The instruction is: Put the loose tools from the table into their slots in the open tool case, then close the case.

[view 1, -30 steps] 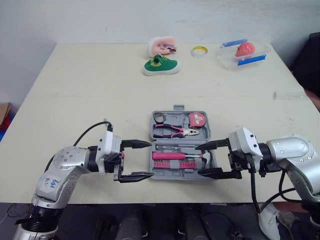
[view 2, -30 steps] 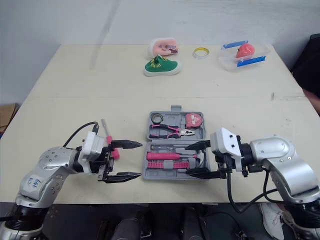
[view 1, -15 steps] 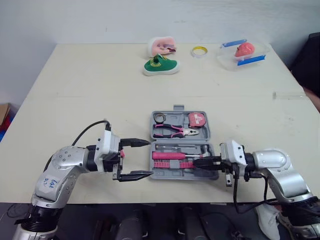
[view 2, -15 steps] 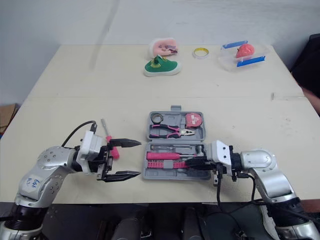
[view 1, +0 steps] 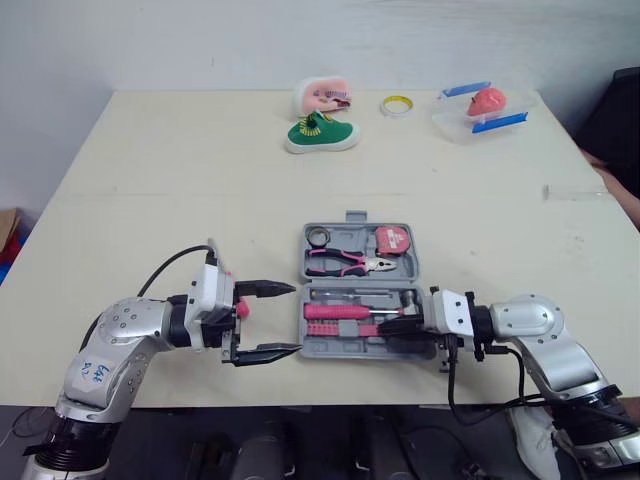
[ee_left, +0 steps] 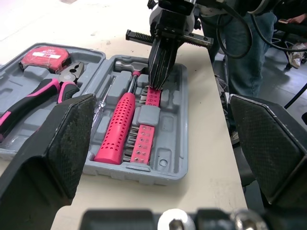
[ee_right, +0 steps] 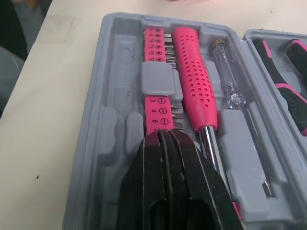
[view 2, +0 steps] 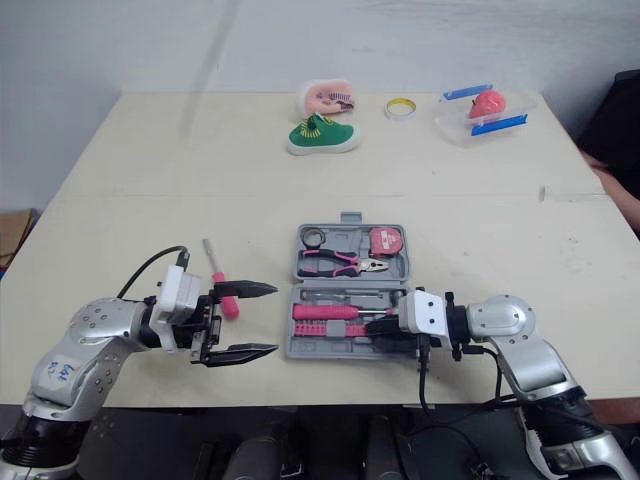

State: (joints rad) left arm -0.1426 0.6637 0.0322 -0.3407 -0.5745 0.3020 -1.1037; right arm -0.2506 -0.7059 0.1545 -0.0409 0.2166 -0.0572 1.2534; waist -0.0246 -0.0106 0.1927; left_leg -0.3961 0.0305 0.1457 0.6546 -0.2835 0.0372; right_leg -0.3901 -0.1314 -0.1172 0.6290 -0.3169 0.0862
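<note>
Tool case could skid, or its bit strip pop loose, if our pinched-together right gripper pushes harder while our left gripper gapes wide, empty.

The pink bit holder in the tool case carries the numbers 3, 4 and 6, each beside a small round screw-head mark.
</note>
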